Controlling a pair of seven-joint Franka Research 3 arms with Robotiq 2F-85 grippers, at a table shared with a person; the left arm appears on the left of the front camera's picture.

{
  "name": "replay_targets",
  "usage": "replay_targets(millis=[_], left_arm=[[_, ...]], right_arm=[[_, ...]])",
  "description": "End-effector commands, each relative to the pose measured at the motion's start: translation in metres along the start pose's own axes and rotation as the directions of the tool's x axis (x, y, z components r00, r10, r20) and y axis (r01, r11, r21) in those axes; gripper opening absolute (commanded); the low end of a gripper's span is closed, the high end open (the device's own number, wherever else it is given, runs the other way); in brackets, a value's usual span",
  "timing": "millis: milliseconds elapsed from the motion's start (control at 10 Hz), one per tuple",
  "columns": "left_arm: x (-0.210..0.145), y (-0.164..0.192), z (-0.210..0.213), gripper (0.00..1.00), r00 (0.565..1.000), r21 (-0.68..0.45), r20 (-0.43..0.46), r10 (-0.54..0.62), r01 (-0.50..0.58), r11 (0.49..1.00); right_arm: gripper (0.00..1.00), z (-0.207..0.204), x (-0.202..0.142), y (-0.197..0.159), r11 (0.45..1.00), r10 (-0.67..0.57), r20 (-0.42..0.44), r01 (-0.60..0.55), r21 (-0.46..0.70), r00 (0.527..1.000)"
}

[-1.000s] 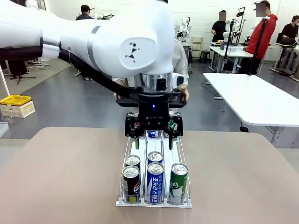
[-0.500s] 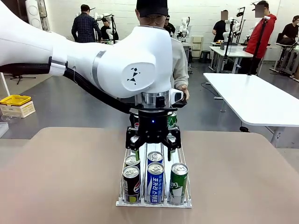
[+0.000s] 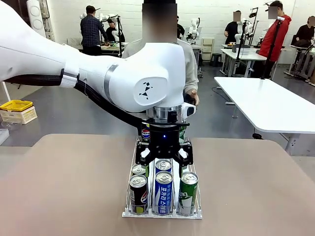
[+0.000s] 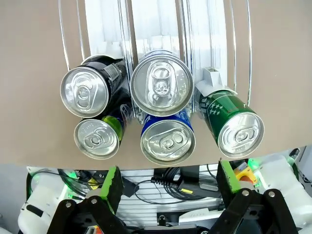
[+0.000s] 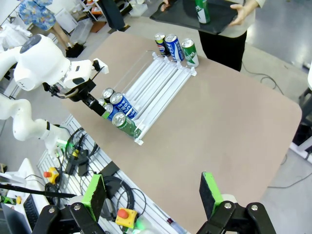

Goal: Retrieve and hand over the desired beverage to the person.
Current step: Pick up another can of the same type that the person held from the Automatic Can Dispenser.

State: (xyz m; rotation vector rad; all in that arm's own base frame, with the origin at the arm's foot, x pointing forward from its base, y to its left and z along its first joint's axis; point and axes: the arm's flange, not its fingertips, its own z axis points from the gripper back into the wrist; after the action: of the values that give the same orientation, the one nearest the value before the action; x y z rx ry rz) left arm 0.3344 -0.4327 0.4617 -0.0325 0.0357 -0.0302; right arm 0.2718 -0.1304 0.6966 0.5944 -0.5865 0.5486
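Front view first. My left tool (image 3: 164,161) hangs jaws-down over the near end of the wire rack (image 3: 197,209), with its jaws spread wide and nothing clamped between them. Right under it sits the second-row blue can (image 3: 163,165). On my side of the tool, three cans stand in a row: a black can (image 3: 138,194), a front blue can (image 3: 163,192) and a green can (image 3: 187,192). Past the tool, the person (image 3: 191,64) in the light grey sweatshirt stands at the far side of the bench (image 3: 256,187).

Now the left wrist view: the green pads (image 4: 113,181) stand far apart and touch no can. Ahead of them I see five can tops, and the second-row blue can (image 4: 162,84) lines up with the gap between the pads.

Over to the right wrist view: my right tool (image 5: 152,191) is also wide open and empty, up above the bench's near edge. Well ahead of it lies the rack (image 5: 161,80), with my left tool (image 5: 95,105) over the cans at one end. At the other end the person (image 5: 219,44) holds a black tray (image 5: 170,13) with a tray can (image 5: 202,9) upright on it
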Motion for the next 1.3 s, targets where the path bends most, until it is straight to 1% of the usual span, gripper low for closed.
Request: replay_targets(millis=[0,200,300,400,500,1200], left_arm=[[-0.0031,-0.001,-0.006,1.0,0.998,0.008,0.047,-0.049,0.049,0.999],[-0.0065,-0.0046,-0.0106,1.0,0.996,0.007,0.043,-0.083,0.083,0.997],[-0.006,-0.0052,-0.0109,1.0,0.996,0.006,0.041,-0.076,0.075,0.997],[-0.0042,-0.0031,-0.0052,1.0,0.999,-0.004,0.04,-0.034,0.034,0.999],[-0.008,-0.0074,-0.0061,1.0,0.998,0.007,0.014,-0.059,0.059,0.998],[-0.007,-0.0067,-0.0059,1.0,0.998,0.006,0.015,-0.056,0.056,0.998]], right_arm=[[1.0,-0.0006,0.0009,-0.0006,1.0,0.013,0.015,-0.014,0.025,1.0],[1.0,-0.0006,0.0009,-0.0006,1.0,0.013,0.015,-0.014,0.025,1.0],[1.0,-0.0006,0.0009,-0.0006,1.0,0.013,0.015,-0.014,0.025,1.0],[1.0,-0.0006,0.0009,-0.0006,1.0,0.013,0.015,-0.014,0.025,1.0],[1.0,-0.0006,0.0009,-0.0006,1.0,0.013,0.015,-0.014,0.025,1.0],[1.0,-0.0006,0.0009,-0.0006,1.0,0.013,0.015,-0.014,0.025,1.0]])
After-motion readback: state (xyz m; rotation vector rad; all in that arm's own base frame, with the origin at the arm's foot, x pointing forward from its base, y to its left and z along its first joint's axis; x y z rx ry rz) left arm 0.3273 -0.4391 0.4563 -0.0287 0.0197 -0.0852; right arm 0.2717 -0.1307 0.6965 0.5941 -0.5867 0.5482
